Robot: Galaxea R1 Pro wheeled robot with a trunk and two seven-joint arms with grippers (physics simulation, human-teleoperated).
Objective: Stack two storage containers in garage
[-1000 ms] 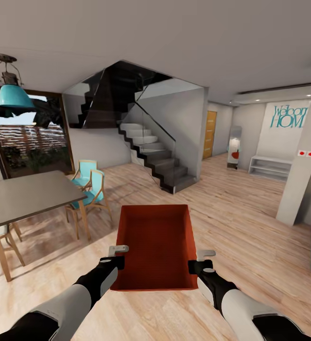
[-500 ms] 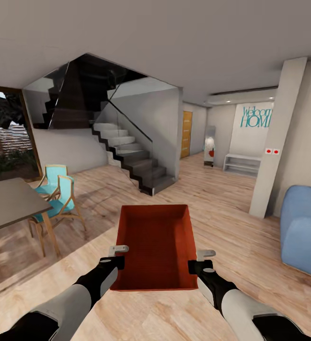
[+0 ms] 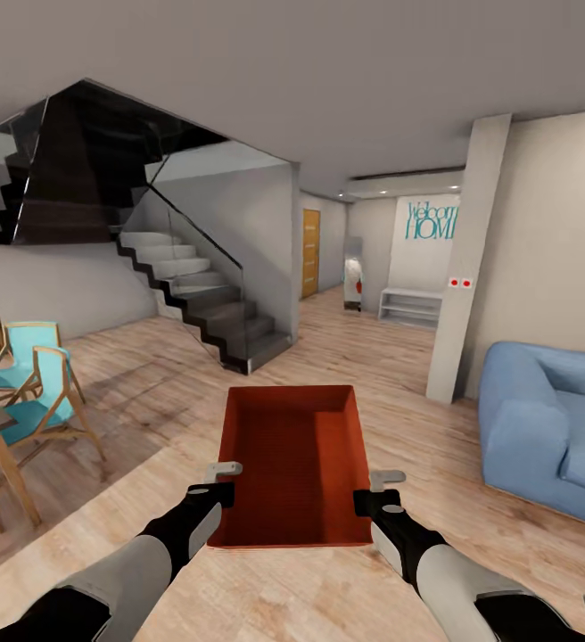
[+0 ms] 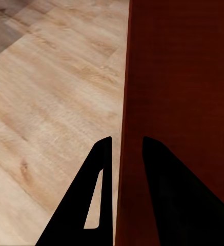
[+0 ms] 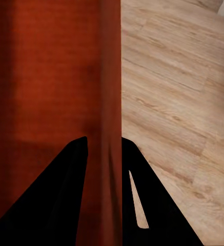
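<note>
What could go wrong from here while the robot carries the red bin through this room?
1. Each hand, left and right, pinches only a thin side wall of the storage container near its close end, so the far end may sag or slip.
2. The blue armchair and the white pillar stand close on the right; a wide turn might strike them.
3. The staircase narrows the way to the orange door.

Plank floor (image 3: 346, 374) under armchair (image 3: 551, 419), chairs (image 3: 29, 392)
</note>
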